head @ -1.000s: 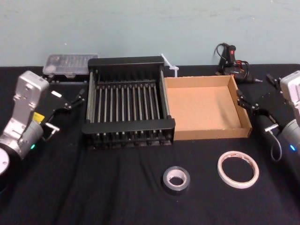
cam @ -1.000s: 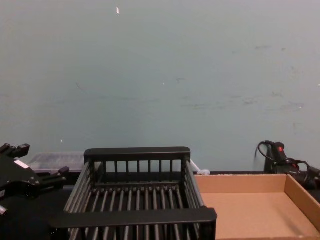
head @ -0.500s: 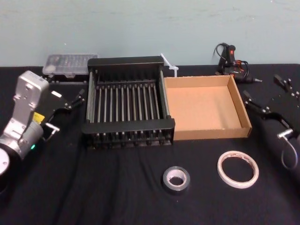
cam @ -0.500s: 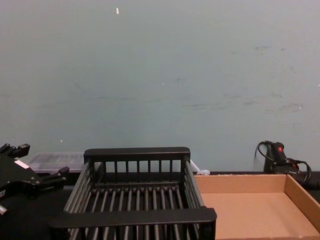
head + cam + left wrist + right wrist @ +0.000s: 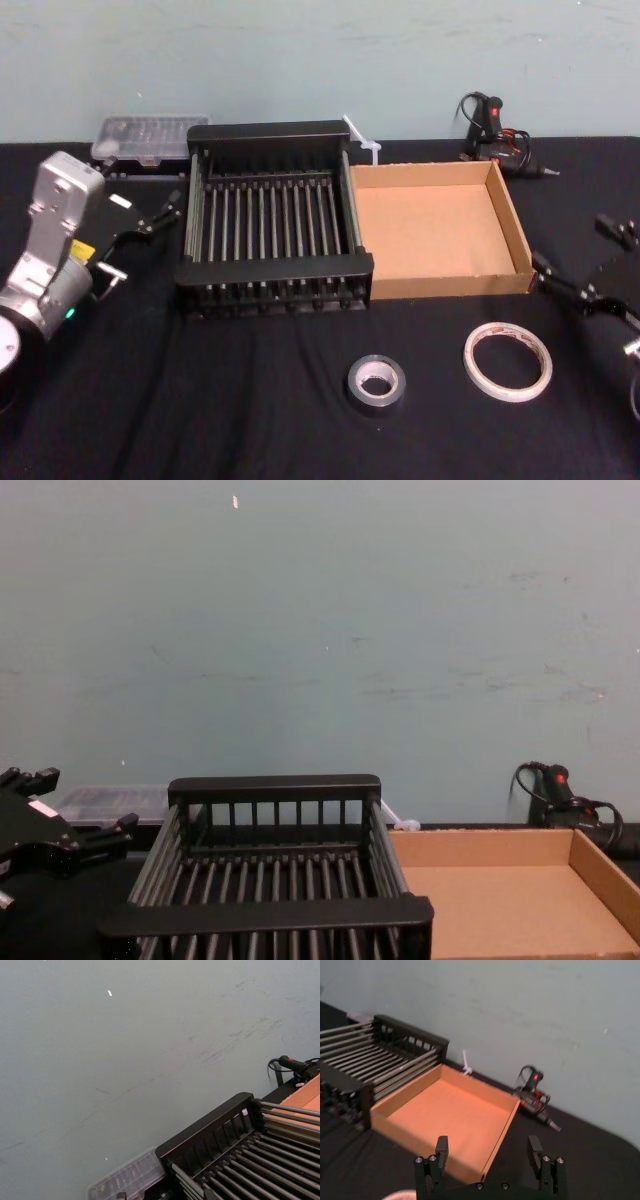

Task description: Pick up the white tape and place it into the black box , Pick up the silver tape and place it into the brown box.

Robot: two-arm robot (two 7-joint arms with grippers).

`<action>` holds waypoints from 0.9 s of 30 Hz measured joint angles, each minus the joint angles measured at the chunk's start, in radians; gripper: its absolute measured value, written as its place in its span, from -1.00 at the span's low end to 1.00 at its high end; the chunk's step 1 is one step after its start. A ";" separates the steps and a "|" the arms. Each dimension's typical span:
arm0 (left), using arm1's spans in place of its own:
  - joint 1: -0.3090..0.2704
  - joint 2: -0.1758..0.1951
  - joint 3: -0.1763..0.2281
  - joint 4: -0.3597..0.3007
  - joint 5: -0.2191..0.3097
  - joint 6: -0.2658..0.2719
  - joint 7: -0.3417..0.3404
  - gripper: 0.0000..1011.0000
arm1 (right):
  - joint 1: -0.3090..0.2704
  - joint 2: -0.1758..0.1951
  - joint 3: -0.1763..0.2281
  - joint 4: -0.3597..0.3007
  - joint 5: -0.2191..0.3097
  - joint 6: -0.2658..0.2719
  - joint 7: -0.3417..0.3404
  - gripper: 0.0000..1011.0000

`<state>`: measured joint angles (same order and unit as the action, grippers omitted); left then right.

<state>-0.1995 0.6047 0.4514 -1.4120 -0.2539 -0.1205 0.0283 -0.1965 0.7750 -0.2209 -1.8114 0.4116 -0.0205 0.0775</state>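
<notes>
The white tape (image 5: 508, 360) lies flat on the black cloth at the front right, its edge showing pale in the right wrist view (image 5: 402, 1195). Left of it lies the silver tape (image 5: 377, 382). The black box (image 5: 275, 268) stands at centre with nothing in it, and the brown box (image 5: 455, 285) sits against its right side, also with nothing in it. My right gripper (image 5: 572, 242) hovers open beside the brown box's front right corner, behind and right of the white tape; its fingers (image 5: 441, 1147) stand wide apart. My left gripper (image 5: 163, 212) rests open left of the black box (image 5: 270, 912).
A clear plastic case (image 5: 150, 135) sits behind the black box at the left. A power drill with cables (image 5: 490, 125) lies at the back right, and a white plastic piece (image 5: 362, 140) behind the boxes. A teal wall closes the back.
My right gripper has drawn back from the brown box's right wall toward the table's front right, nearer the white tape. The left arm has not moved.
</notes>
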 joint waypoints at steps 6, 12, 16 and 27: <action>0.000 0.000 0.000 0.000 0.000 0.000 0.000 0.98 | -0.069 0.016 0.029 -0.039 0.036 0.050 0.022 0.98; 0.000 0.000 0.000 0.000 0.000 0.000 0.000 0.98 | -0.088 0.011 0.034 -0.038 0.050 0.095 0.043 0.98; 0.000 0.000 0.000 0.000 0.000 0.000 0.000 0.98 | -0.084 0.001 0.030 -0.024 0.051 0.120 0.058 0.98; 0.000 0.000 0.000 0.000 0.000 0.000 0.000 0.98 | -0.061 -0.033 0.021 0.021 0.060 0.173 0.107 0.98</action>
<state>-0.1996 0.6047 0.4514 -1.4120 -0.2539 -0.1205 0.0283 -0.2576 0.7418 -0.2002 -1.7909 0.4714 0.1523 0.1848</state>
